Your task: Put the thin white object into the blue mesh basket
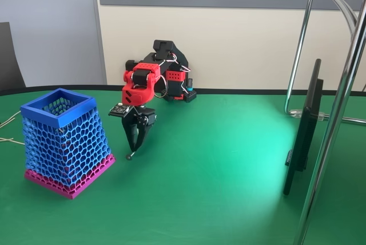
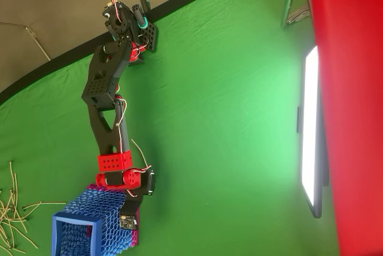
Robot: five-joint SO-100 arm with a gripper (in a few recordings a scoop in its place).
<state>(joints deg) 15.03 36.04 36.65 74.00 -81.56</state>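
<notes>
The gripper points down at the green table, just beside the blue basket. Its fingers are pinched together, and a thin stick with a tiny dark ball end pokes out below them, near the table. It may be the white strip (too small to be sure). To do this well, lift high over the rim first, then let go. The overhead view shows a pile of pale wires left of the basket.
</notes>
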